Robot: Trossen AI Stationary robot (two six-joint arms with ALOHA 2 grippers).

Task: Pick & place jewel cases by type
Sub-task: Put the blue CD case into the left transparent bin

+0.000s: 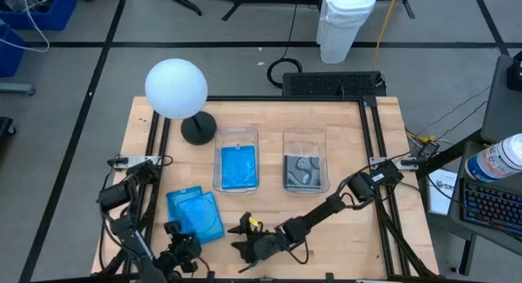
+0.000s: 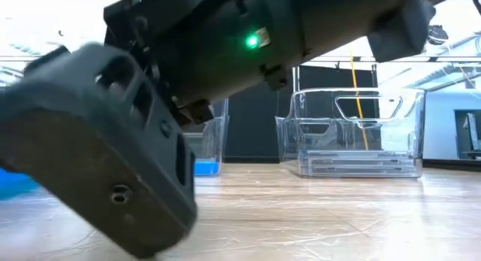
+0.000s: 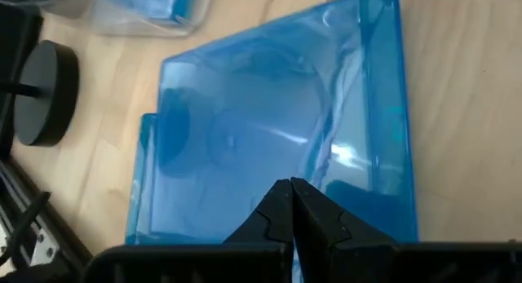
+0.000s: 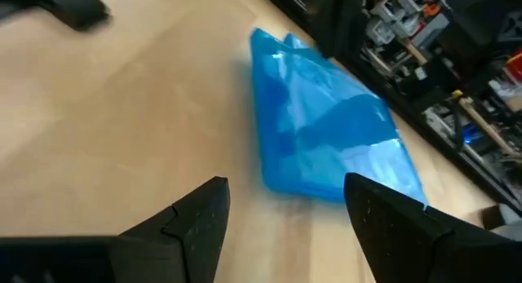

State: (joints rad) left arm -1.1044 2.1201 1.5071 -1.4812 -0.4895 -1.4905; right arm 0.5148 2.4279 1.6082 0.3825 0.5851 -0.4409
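Note:
Blue jewel cases (image 1: pixel 194 214) lie stacked flat on the wooden table, near left. My left gripper (image 3: pixel 291 193) is shut and points steeply down over the top case (image 3: pixel 277 128), close to its near edge. To the right of the stack my right gripper (image 4: pixel 285 210) stands open just above the table, with nothing between its fingers, aimed at the stack (image 4: pixel 326 128). Farther back, one clear bin (image 1: pixel 236 167) holds blue cases. A second clear bin (image 1: pixel 305 170) holds clear cases with grey-black inserts. My left gripper's shut fingertips (image 3: pixel 281 203) stand over the top blue case's lid, near its near edge (image 3: pixel 245 226), slanting down from the table's near side. Whether they touch the lid, I cannot tell. The case lies flat on the one beneath it.
A lamp with a white globe (image 1: pixel 176 89) and a black round base (image 1: pixel 198 128) stands at the far left. Black frame rails (image 1: pixel 371 136) run along the table's sides. Bare wood lies between the stack and the bins (image 2: pixel 353 133). A dark arm (image 2: pixel 113 163) fills the low view's front.

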